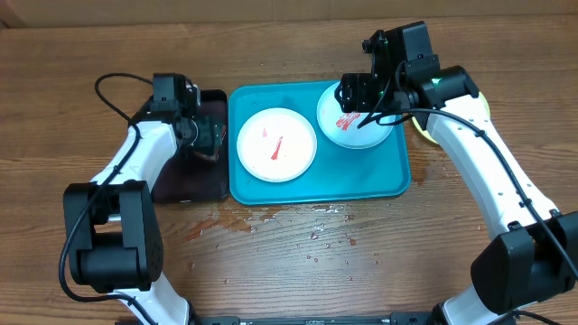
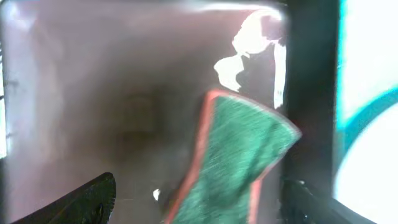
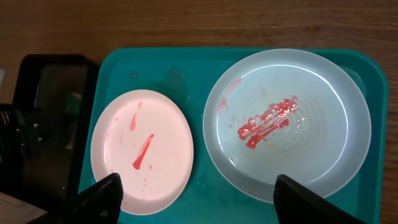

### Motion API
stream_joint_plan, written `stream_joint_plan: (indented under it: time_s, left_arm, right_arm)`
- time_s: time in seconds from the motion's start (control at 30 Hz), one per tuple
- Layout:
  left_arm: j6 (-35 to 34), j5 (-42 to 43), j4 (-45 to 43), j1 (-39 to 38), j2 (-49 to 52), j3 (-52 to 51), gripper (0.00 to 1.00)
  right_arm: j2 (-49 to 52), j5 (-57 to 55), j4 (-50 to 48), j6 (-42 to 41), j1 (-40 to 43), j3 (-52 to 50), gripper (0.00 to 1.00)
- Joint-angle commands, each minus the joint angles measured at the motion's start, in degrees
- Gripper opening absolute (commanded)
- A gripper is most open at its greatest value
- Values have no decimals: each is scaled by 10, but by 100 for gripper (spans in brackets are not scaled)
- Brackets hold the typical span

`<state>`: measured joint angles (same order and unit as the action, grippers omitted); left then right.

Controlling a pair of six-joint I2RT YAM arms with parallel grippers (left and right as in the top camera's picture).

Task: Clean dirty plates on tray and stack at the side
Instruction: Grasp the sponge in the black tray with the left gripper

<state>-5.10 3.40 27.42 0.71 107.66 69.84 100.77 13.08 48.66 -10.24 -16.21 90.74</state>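
The white plate [image 1: 275, 144] and mint plate [image 1: 366, 134] lie side by side in the turquoise tray [image 1: 316, 188]. Both carry red smears, so neither looks wiped yet. The yellow-green plate [image 1: 423, 134] sits on the desk [image 1: 289, 262] just off the tray's right rim, probably as the base of the stack. The right jaws hang wide open and empty over the mint plate. The left jaws, above the black tray [image 1: 190, 181] left of the turquoise tray, stand open around a green sponge [image 2: 236, 155] without pinching it. Only the left wrist view shows that sponge clearly, since the arm mostly hides it from overhead.
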Motion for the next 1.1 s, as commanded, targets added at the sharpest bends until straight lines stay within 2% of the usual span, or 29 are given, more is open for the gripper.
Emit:
stream_joint_plan:
  time_s: [0.0, 0.17, 0.4, 0.67, 0.87, 0.97, 1.07]
  left_arm:
    - [40, 71, -4, -5, 10, 11, 86]
    - [48, 71, -9, -5, 19, 2, 85]
    - [49, 72, -8, -5, 55, 0, 78]
    - [49, 72, -10, -3, 53, 0, 75]
    - [50, 72, -13, -3, 57, 0, 59]
    - [49, 72, -12, -3, 61, 0, 49]
    - [49, 72, -11, -3, 67, 0, 46]
  right_arm:
    - [-8, -2, -3, 4, 1, 10, 79]
    - [-8, -2, -4, 4, 1, 10, 79]
    - [-8, -2, -3, 4, 1, 10, 79]
    - [-8, -2, -8, 3, 1, 10, 80]
    - [-8, -2, -5, 2, 1, 10, 80]
    - [-8, -2, -5, 2, 1, 10, 80]
    - [-8, -2, -4, 2, 1, 10, 80]
